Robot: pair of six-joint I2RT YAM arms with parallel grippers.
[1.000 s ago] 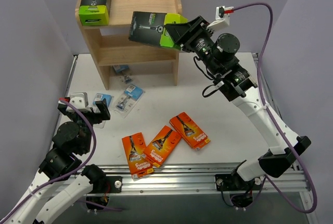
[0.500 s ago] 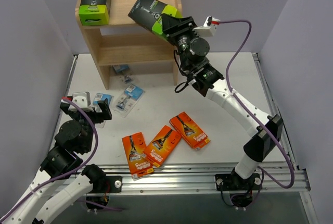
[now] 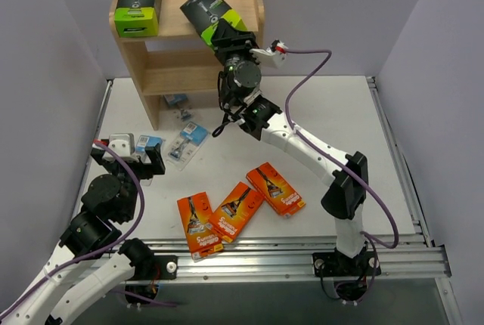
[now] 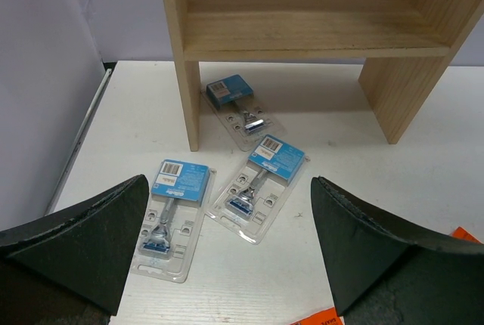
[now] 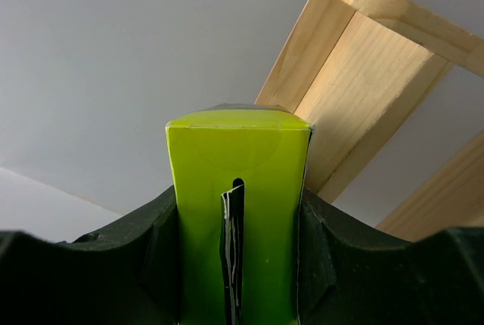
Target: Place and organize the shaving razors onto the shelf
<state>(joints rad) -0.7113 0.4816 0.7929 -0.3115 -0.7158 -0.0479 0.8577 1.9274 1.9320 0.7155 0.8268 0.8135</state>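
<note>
My right gripper (image 3: 228,35) is shut on a black-and-lime-green razor box (image 3: 208,9), holding it tilted over the top tier of the wooden shelf (image 3: 174,74). In the right wrist view the box's lime end (image 5: 236,151) fills the space between the fingers (image 5: 155,242). A second black-and-lime box (image 3: 138,7) stands on the top tier's left end. Three orange boxes (image 3: 237,212) lie on the table in front. Three blue-card blister packs (image 4: 261,183) (image 4: 171,215) (image 4: 237,102) lie near the shelf's foot. My left gripper (image 4: 229,253) hovers open over them, holding nothing.
The shelf's side panel (image 5: 370,75) rises just right of the held box. One blister pack lies partly under the bottom tier (image 4: 302,41). A purple cable (image 3: 302,83) loops off the right wrist. Purple walls close in the back and both sides.
My right arm has swung left and up with the black-and-lime box, from beside the shelf's right panel to over the top tier. The left arm has hardly moved.
</note>
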